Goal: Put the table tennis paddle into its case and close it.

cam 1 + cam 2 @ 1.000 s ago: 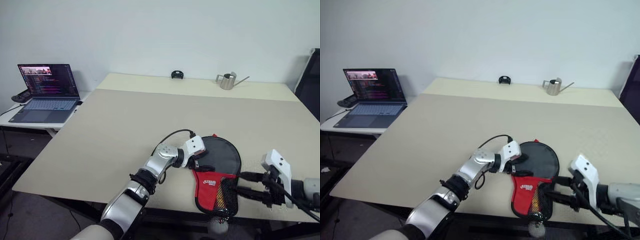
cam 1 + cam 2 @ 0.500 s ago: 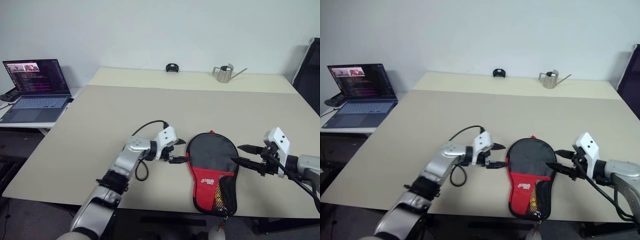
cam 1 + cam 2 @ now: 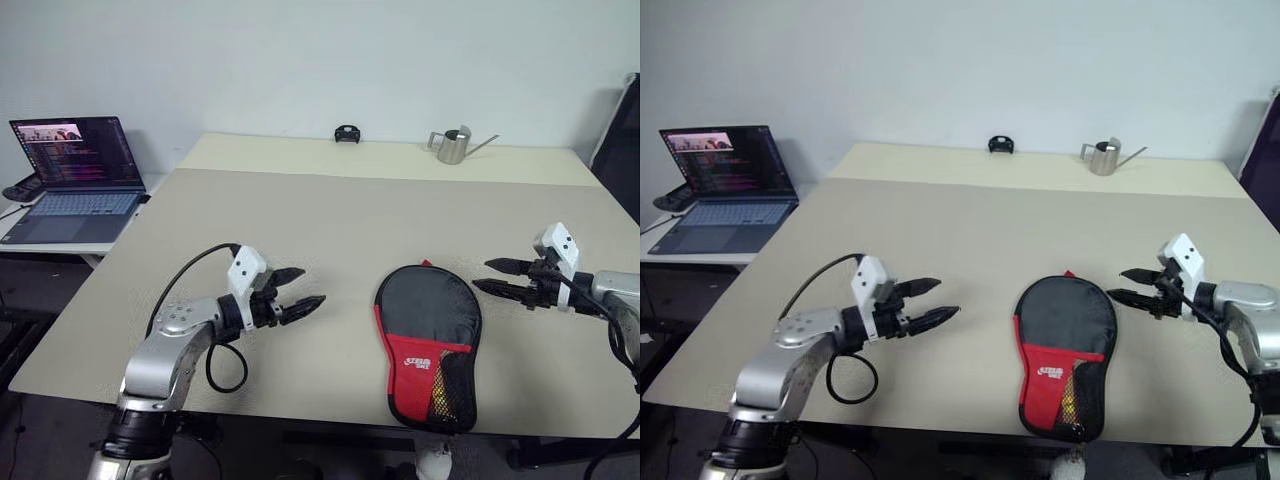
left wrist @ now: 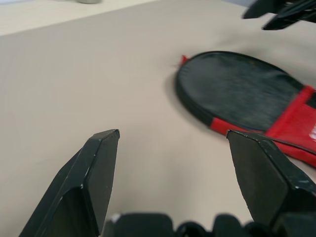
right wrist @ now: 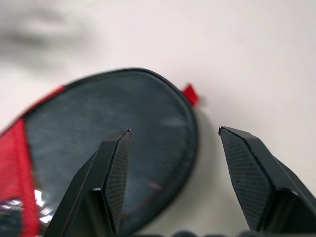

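**Both claws off the case, spread wide to either side**

The case (image 3: pixel 428 345) lies flat on the beige worktop (image 3: pixel 330 225), near its front edge, between the two claws and touching neither. Its round black end points away from the robot, with a small red tab at the tip; the red panel with white lettering and the black mesh pocket sit at the narrow end closest to the front edge. Something yellowish shows through the mesh, but I cannot tell what it is. Whether the zip round the rim is fully done up I cannot tell either.

The left claw (image 3: pixel 301 290) hangs above the worktop, just to the left of the case, its two black fingers (image 4: pixel 96 173) spread wide with nothing between them. It points across towards the case, roughly level. A black cable loops from its wrist down under the arm.

The right claw (image 3: pixel 491 277) hovers on the other side, near the round end of the case, pointing back towards the left claw. Its fingers (image 5: pixel 116 173) are also well apart and empty; seen along them, the black fabric and the red tab lie beyond the tips, on the worktop below.

Far beyond both claws, at the back edge of the worktop, stand a small metal watering can (image 3: pixel 455 145) and a small black object (image 3: pixel 347 133). Well off to the left of the left claw, an open laptop (image 3: pixel 72 175) sits on a separate side table, screen lit.
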